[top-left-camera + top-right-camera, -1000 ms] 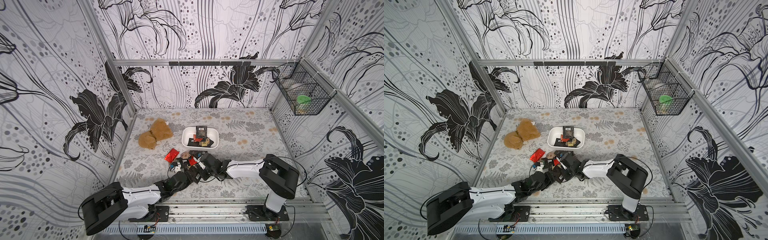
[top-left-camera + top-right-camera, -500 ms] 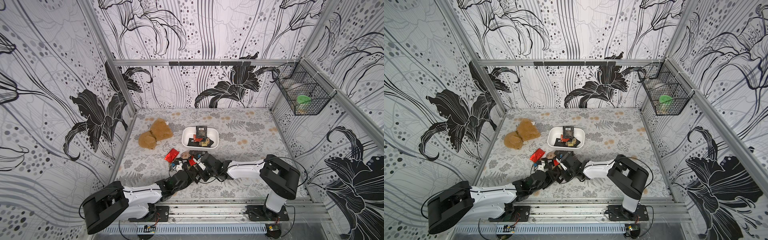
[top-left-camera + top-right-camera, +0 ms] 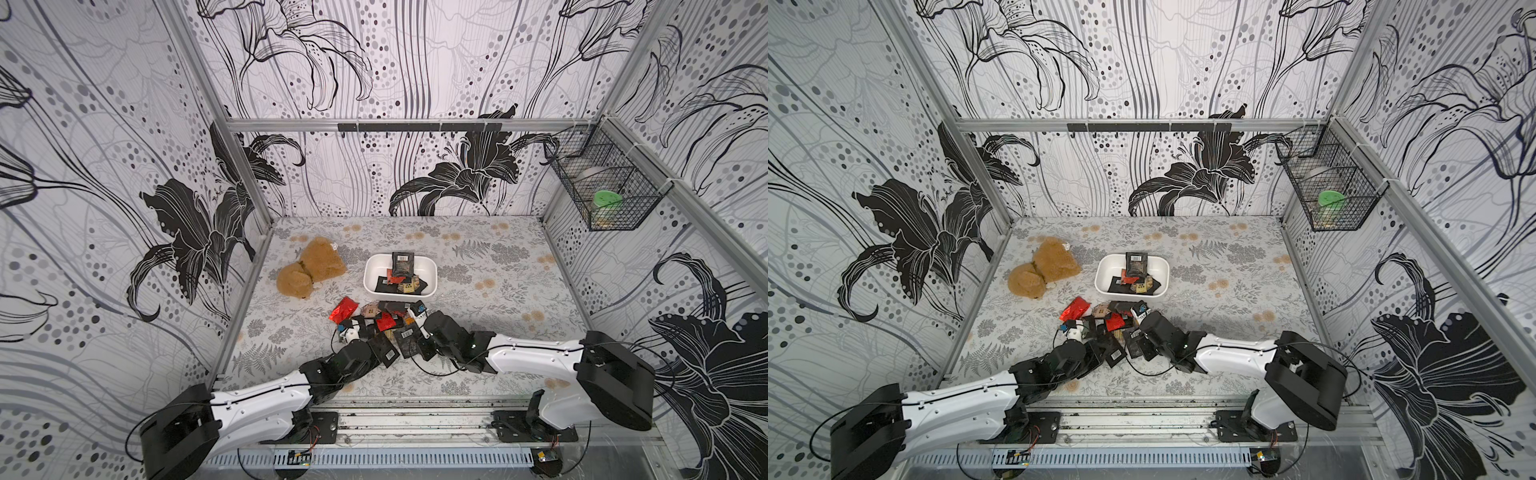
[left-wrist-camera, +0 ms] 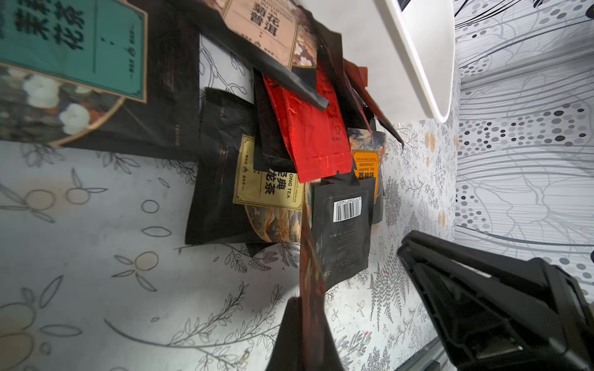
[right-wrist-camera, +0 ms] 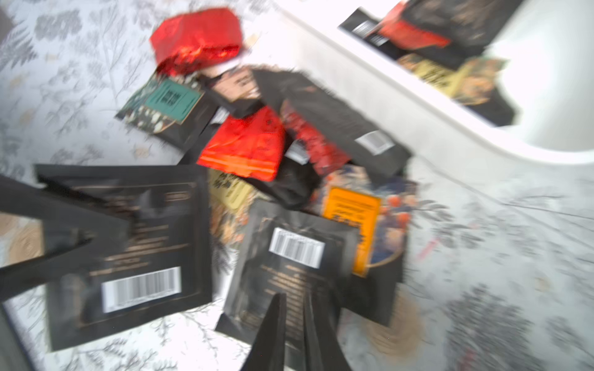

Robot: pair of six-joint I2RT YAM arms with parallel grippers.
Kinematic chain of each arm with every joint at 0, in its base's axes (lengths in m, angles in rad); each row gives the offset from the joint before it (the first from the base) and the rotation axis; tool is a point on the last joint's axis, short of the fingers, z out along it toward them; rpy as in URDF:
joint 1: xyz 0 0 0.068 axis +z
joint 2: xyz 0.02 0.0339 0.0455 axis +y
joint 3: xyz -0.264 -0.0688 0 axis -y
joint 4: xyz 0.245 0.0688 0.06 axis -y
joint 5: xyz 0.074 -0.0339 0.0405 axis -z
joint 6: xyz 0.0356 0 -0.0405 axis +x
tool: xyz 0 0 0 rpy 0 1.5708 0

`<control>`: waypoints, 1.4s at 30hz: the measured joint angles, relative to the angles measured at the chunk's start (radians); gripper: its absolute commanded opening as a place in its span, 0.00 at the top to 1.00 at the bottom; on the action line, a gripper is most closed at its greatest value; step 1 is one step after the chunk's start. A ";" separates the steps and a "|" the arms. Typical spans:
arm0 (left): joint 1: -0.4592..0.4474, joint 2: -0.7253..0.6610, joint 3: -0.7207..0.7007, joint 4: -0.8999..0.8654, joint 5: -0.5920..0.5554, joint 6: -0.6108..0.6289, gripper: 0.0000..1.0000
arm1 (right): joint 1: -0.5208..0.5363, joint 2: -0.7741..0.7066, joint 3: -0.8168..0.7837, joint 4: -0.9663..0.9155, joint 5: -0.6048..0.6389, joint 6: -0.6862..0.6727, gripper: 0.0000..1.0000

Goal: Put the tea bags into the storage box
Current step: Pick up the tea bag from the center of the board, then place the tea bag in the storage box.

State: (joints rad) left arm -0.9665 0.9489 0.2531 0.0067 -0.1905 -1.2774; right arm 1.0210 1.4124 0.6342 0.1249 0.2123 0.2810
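In both top views the box (image 3: 376, 266) is seen near the middle of the surface (image 3: 498, 291). A few sachets are lying inside it, and one is propped against its far wall. Most of the tea bags (image 3: 384, 322) are heaped on the surface just in front of the box, on the robot's side. A shiny red bag (image 3: 344, 309) lies at the heap's left edge. A plush toy (image 3: 309, 272) is found left of the box, apart from it. A wire basket (image 3: 602, 187) is hung on the right wall. The left arm (image 3: 257, 401) and right arm (image 3: 536, 353) are both stretched low to the heap, their ends close together.

In the left wrist view the left tool (image 4: 305, 340) is closed tight on an edge-on bag (image 4: 308, 257), dark and reddish, which is gripped by one end. Beyond it the heap is spread: a barcoded bag (image 4: 342, 237), a flat red bag (image 4: 308, 135), a yellow-labelled bag (image 4: 266, 183) and a green-labelled bag (image 4: 70, 41). The box's white rim is seen just past them.

The right wrist view is blurred. The fingers of the right tool (image 5: 297, 337) are drawn near together, with only a narrow slit left, and are set over the barcoded bag. That bag is not gripped. The box wall is seen beyond the heap, with sachets inside.
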 measured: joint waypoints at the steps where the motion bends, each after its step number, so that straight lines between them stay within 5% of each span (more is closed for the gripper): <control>1: -0.001 -0.021 0.019 -0.040 -0.002 0.014 1.00 | 0.000 -0.026 -0.015 0.003 0.029 0.012 0.78; 7: -0.002 -0.068 0.179 -0.180 -0.047 0.105 1.00 | -0.056 -0.171 -0.090 0.014 0.116 0.076 0.68; 12: -0.002 0.067 0.406 -0.236 -0.138 0.222 1.00 | -0.204 -0.269 -0.162 0.026 0.071 0.134 0.60; 20: 0.123 0.397 0.698 -0.190 -0.180 0.397 1.00 | -0.334 -0.341 -0.216 0.031 -0.063 0.227 0.16; 33: 0.303 0.775 0.910 -0.125 -0.082 0.425 1.00 | -0.352 -0.324 -0.231 0.109 -0.243 0.224 0.30; 36: 0.325 0.804 0.933 -0.114 -0.073 0.426 0.86 | -0.352 -0.309 -0.231 0.134 -0.289 0.216 0.35; 38: 0.340 0.813 0.943 -0.113 -0.063 0.436 0.57 | -0.352 -0.295 -0.231 0.147 -0.322 0.205 0.37; 42: 0.362 0.808 0.943 -0.127 -0.118 0.452 0.30 | -0.352 -0.264 -0.231 0.165 -0.382 0.193 0.41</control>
State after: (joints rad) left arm -0.6041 1.7569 1.1965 -0.1204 -0.3084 -0.8253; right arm 0.6685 1.1484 0.4034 0.2901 -0.1699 0.4736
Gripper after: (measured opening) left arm 0.614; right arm 0.605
